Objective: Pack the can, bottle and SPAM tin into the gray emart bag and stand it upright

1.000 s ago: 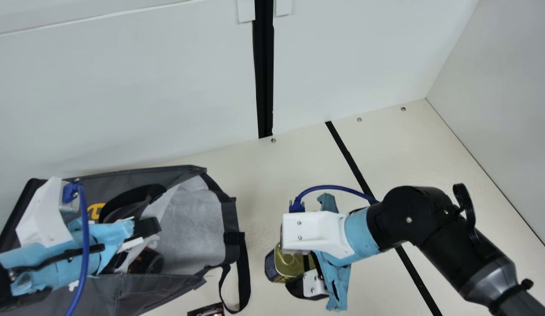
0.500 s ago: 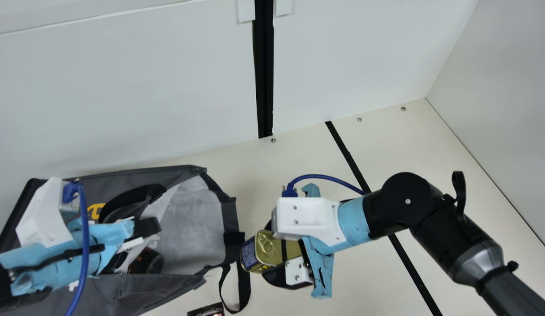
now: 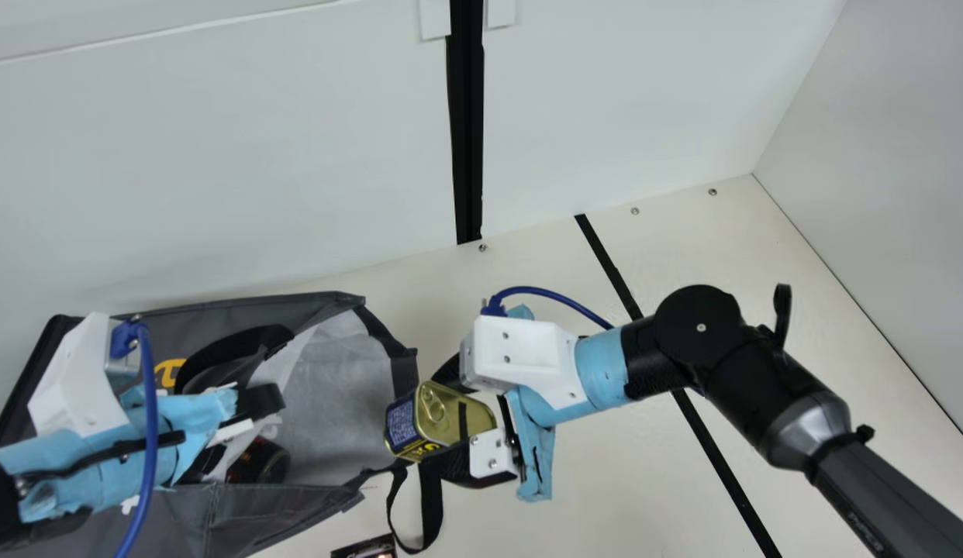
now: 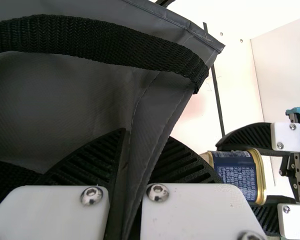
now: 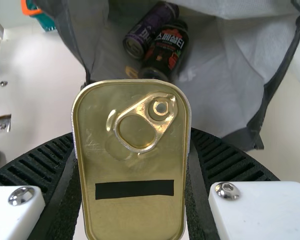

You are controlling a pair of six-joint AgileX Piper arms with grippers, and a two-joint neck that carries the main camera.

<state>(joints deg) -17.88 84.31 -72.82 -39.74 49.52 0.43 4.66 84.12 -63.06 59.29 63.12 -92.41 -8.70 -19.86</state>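
My right gripper (image 5: 134, 150) holds the SPAM tin (image 3: 444, 411) across its sides, ribbed pads pressed on both flanks, the lid with its pull ring (image 5: 137, 125) facing the wrist camera. Directly ahead of those fingertips gapes the gray emart bag (image 3: 264, 515), laid over on the cream table (image 3: 543, 263), its mouth turned toward the tin. The tin's blue-labelled end sits at the rim (image 3: 405, 373); whether it clears that edge in height I cannot tell. Below the right fingertips, a black strap (image 3: 431, 504) loops outside the opening, a likely snag if I go in low.

Deeper in, beyond the tin, the can (image 5: 147, 31) and the bottle (image 5: 166, 50) lie side by side. Across from the right gripper, my left gripper (image 4: 148, 137) is closed on a fold of the bag's wall, the fabric pinched between its fingers.

The step in hand, as I judge it, is loading the tin. I should let the left pinch anchor the bag, aim for the middle of the mouth, and carry the tin well past the rim before letting go. Releasing at the lip could drop it outside; pushing hard could fold the lining or jam it against the bottle. I would open gently, then back straight out.
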